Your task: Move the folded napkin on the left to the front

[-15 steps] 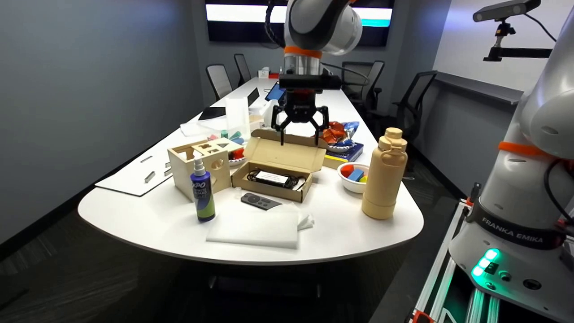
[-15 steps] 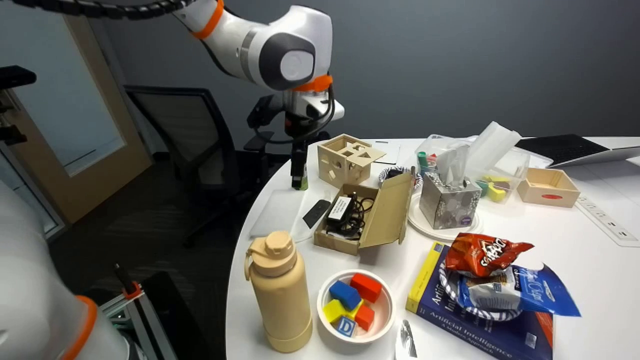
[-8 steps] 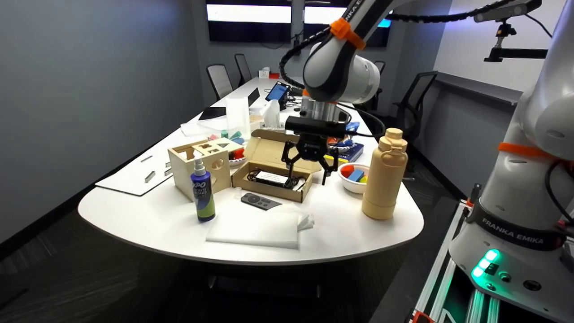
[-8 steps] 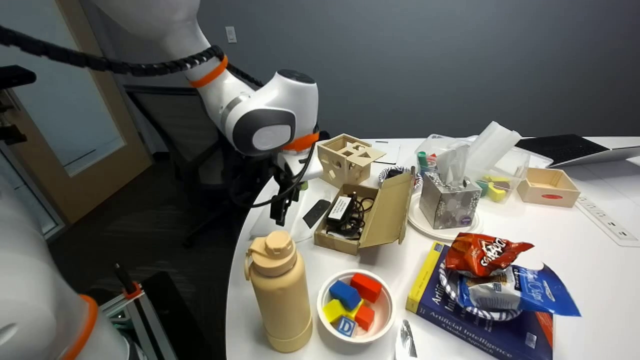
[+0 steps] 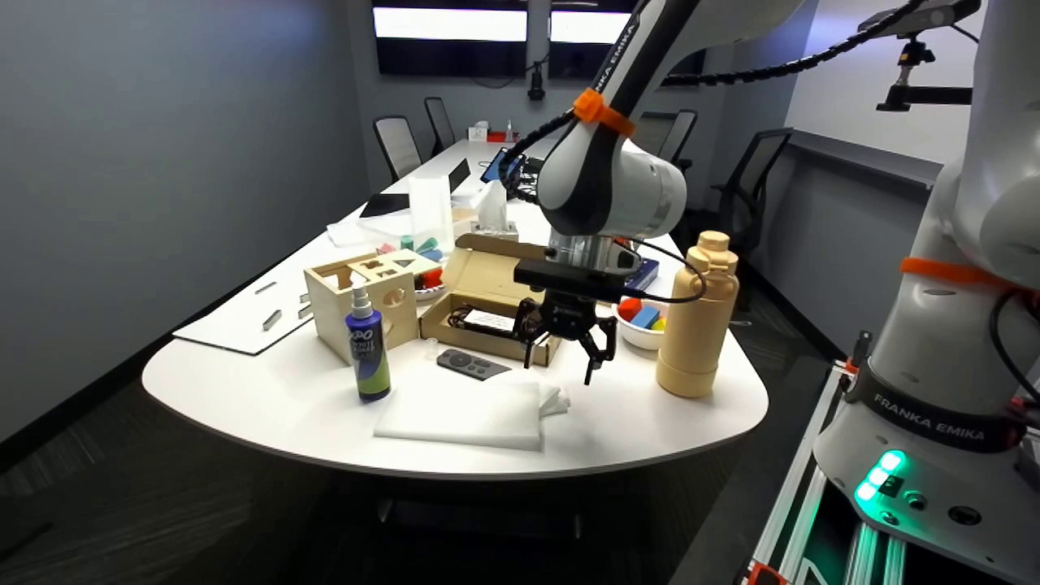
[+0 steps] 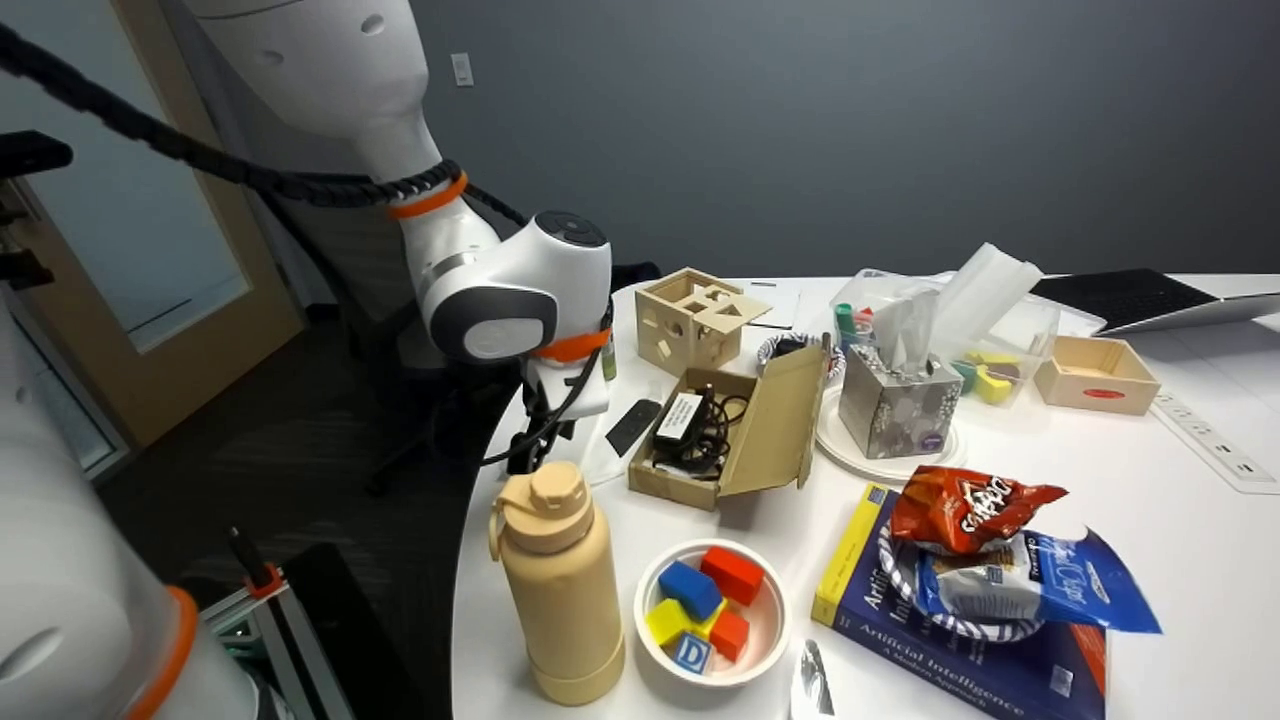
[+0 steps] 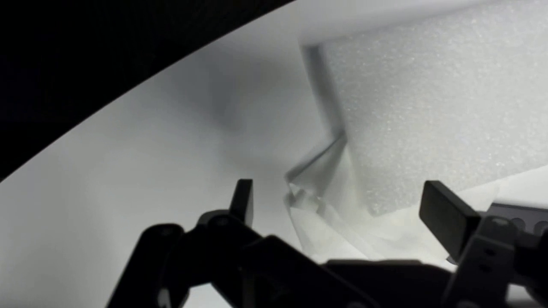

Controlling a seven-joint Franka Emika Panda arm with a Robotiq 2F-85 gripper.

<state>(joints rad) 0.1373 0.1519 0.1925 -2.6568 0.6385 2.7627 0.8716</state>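
The small white folded napkin (image 5: 554,400) lies on the table, creased and lumpy, partly under the wider white sheet (image 5: 459,416). In the wrist view the napkin (image 7: 329,214) shows between and beyond the fingers, with the flat sheet (image 7: 441,102) over its far right part. My gripper (image 5: 558,371) is open and empty, pointing down above the table just behind the napkin in an exterior view. In the wrist view the gripper (image 7: 340,197) has its fingers wide apart, the napkin between them in the picture. In an exterior view the gripper is mostly hidden behind the arm and the tan bottle (image 6: 560,590).
A remote (image 5: 471,364) and an open cardboard box with a charger (image 5: 487,325) lie behind the napkin. A spray bottle (image 5: 367,349) and a wooden shape box (image 5: 357,305) stand left. The tan bottle and a bowl of blocks (image 6: 712,612) stand near the arm. The table edge (image 5: 455,471) is close.
My gripper has come down and toward the near table edge, from above the cardboard box to close above the napkin. It stays open. The objects have not moved.
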